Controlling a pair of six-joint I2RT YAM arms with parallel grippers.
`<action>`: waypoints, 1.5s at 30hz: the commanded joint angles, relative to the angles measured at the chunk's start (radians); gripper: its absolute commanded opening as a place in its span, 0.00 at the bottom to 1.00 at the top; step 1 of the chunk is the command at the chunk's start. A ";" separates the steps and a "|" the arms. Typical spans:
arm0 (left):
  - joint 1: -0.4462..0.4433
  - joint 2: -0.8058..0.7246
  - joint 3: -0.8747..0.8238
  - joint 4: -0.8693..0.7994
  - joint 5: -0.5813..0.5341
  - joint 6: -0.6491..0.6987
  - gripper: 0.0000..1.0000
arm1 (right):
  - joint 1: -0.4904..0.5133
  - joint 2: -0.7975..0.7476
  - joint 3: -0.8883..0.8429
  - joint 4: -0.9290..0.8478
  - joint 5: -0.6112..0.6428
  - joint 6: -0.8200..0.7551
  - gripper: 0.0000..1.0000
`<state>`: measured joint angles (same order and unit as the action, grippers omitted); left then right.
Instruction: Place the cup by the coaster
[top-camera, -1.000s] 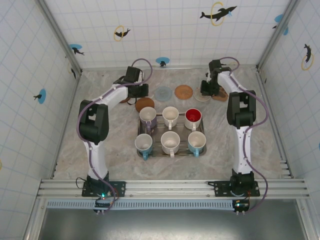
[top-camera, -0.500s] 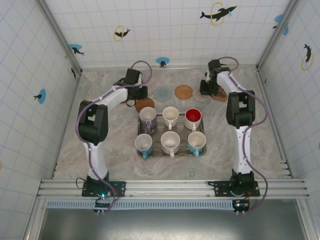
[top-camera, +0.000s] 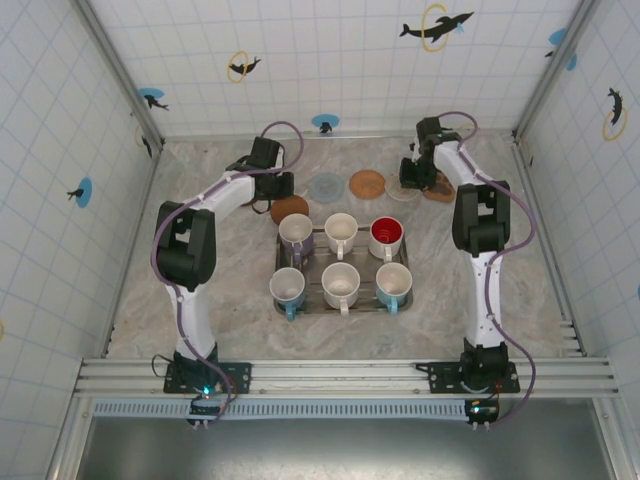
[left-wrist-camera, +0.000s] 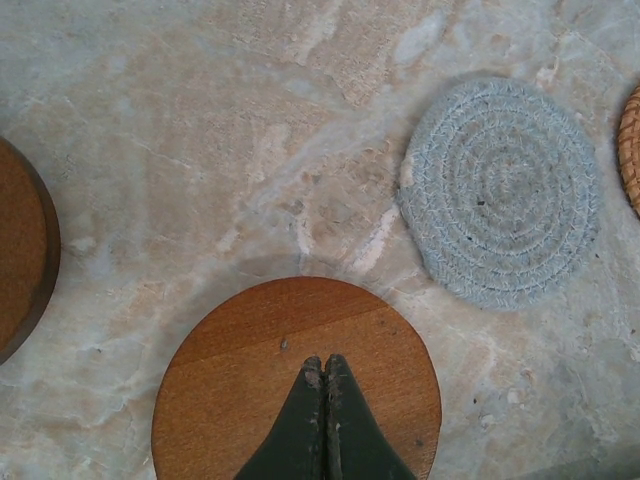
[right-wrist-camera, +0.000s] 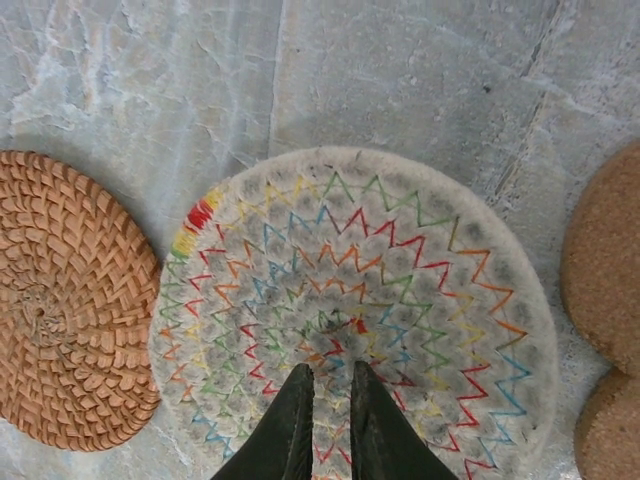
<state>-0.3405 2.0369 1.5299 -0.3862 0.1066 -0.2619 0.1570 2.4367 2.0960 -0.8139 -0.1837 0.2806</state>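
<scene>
Far back on the left side of the stone-look table (top-camera: 240, 320), the left gripper (left-wrist-camera: 325, 362) points down with its two dark fingers pressed tight together and nothing between them. Its white arm is stretched long and bent at the elbow. The fingertips hang over a round brown wooden coaster (left-wrist-camera: 240, 400). A round grey woven coaster (left-wrist-camera: 500, 190) lies near it on the right, and the edge of another dark wooden round (left-wrist-camera: 20, 250) shows on the left. Far back on the right side, the right gripper (right-wrist-camera: 328, 372) also points down on a stretched arm. Its fingers stand a little bit apart and hold nothing. They hang over a round white coaster with zigzag stitches in many colours (right-wrist-camera: 350, 270). An orange woven coaster (right-wrist-camera: 70, 300) lies just beside that one on the left, and a brown paw-shaped cork coaster lies on its right. Closer to the arm bases, between the two arms, sits a flat metal tray (top-camera: 345, 311). Six cups stand upright in it in two rows of three. The back row has a purple and white cup (top-camera: 296, 232), a white cup (top-camera: 341, 229) and a cup that is red inside (top-camera: 387, 233). All the cups are on the tray, apart from both grippers. The purple and white cup is just beside the wooden coaster under the left gripper.
</scene>
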 joint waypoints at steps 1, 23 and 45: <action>-0.003 -0.021 -0.007 -0.042 0.001 0.005 0.00 | -0.001 -0.085 0.042 -0.011 0.000 0.009 0.18; 0.073 -0.213 -0.254 -0.035 -0.023 -0.046 0.37 | 0.249 -0.066 0.172 0.010 -0.206 0.042 0.25; 0.104 -0.162 -0.369 0.123 0.150 -0.097 0.49 | 0.400 0.162 0.310 0.010 -0.280 0.123 0.40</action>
<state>-0.2405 1.8496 1.1759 -0.2886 0.2237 -0.3424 0.5461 2.5656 2.3531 -0.7906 -0.4515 0.3965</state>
